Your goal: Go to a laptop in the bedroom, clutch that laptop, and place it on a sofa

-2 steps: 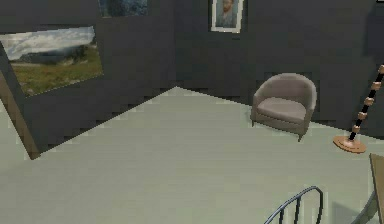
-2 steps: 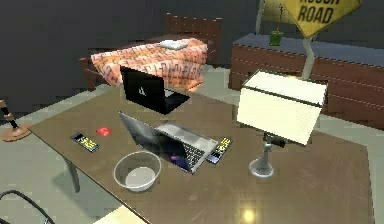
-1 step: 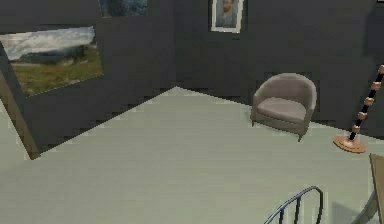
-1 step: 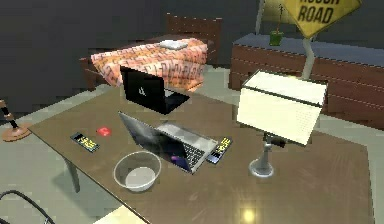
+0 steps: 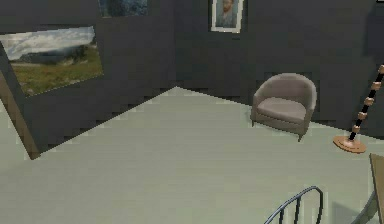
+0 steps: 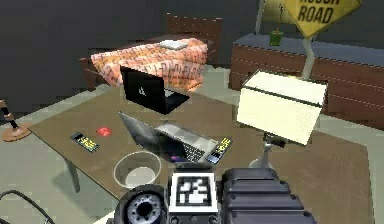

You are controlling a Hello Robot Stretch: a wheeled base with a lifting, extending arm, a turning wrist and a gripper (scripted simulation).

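Facing the bedroom wall, I take the bed (image 6: 150, 62) first, under its orange cover, with a dresser (image 6: 320, 75) toward the arm side view's right and a yellow sign (image 6: 310, 14) above it. Nearer lies the brown table (image 6: 340, 165), drawn up along my arm side, I judge, so the arm can reach across it. In the forward view an armchair (image 5: 284, 102) sits in the corner near a striped pole (image 5: 365, 100).

A lamp (image 6: 283, 105) with a cream shade stands tall on the table just right of my reach, and I judge it the likeliest thing to knock. Two laptops stand with lids up. The black laptop (image 6: 150, 92) is farther out, and the grey laptop (image 6: 172, 140) is nearer, so it looks the easier one to take. A bowl (image 6: 135, 168) sits between it and my claw (image 6: 145, 208), low at the bottom edge beside its marker (image 6: 195, 192). I cannot make out the claw's far end, so I cannot tell whether it holds anything. A phone (image 6: 85, 142) and a red bit (image 6: 104, 130) lie off toward the left.
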